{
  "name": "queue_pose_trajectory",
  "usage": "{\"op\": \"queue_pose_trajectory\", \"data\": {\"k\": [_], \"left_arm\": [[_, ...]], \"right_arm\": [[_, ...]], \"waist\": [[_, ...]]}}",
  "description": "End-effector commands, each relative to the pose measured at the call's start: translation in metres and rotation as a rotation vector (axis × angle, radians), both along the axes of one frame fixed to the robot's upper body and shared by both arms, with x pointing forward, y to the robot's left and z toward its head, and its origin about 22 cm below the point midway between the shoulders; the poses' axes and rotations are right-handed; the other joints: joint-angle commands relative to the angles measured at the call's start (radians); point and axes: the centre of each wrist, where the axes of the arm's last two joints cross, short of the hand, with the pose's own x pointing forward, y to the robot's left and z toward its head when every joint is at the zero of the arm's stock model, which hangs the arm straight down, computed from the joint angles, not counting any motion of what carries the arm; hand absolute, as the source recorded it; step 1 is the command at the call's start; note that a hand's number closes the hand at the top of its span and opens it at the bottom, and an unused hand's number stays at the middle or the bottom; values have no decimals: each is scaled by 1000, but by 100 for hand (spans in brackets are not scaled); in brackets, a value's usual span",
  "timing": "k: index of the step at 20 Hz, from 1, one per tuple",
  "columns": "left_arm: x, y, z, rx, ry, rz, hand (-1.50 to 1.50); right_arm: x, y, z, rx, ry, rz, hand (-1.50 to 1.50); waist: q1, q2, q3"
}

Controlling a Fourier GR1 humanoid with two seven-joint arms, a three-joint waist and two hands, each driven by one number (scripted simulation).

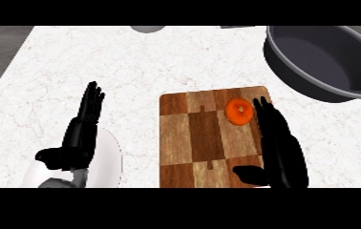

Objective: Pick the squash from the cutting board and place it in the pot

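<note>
the right hand [278, 147] lies flat over the right side of the cutting board [201, 142], its fingers straight and stretched away from the robot, its thumb sticking out to the left near the board's near edge. it holds nothing. the squash [239, 111], a small orange piece, sits on the board just to the left of the right hand's fingertips [262, 103], close enough that it looks to be touching or nearly touching them; which of the two cannot be told. the board is a checker of light and dark wood, and most of its surface shows to the left of this hand.

the pot [310, 61], dark grey and round, stands beyond and to the right of the right hand, well apart from the fingertips, with its rim cut off by the view's right edge.

the left hand [79, 135] is held open above the white plate and the pale marbled counter [106, 61] well to the left of the board, fingers straight and pointing away, holding nothing. its grey forearm [99, 163] shows beneath and beside it.
</note>
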Motion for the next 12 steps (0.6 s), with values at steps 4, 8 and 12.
{"op": "queue_pose_trajectory", "data": {"k": [4,8,12], "left_arm": [[-7,-8,-9,1,-3,-11,0],[4,0,1,-20,1,-9,0],[7,-1,-3,-9,-7,-5,0]], "right_arm": [[25,17,-32,6,48,-4,-150],[44,8,-30,3,51,13,-150],[41,-15,-45,-8,45,-5,-150]], "waist": [[-3,-1,1],[-4,-1,1],[-5,-1,1]]}}
